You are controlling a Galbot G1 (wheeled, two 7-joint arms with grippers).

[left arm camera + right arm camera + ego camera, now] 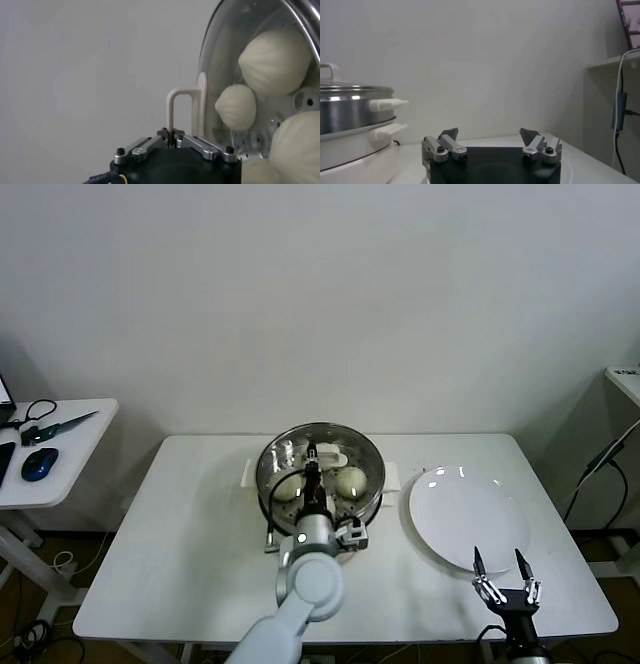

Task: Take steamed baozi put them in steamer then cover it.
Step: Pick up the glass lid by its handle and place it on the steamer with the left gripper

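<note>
Left tool (172, 141) pinches the cream handle of the round clear glass cover (322, 459) on the shiny steel steamer (268, 489); right tool (506, 575) gapes wide at five o'clock on the white surface (190, 554), pale wall behind.

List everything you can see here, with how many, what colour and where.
steamer: one, shiny steel on a white base, centre of table
cover: one, clear glass with cream handle, on the steamer
steamed baozi: at least three seen, cream-white, inside under the cover
plate: one, white, on the table beside the steamer on the robot's right
table: one, white
side table: one, white, far left, holding a blue mouse
left gripper: shut on the cover's handle
right gripper: open, at the plate's near edge
</note>
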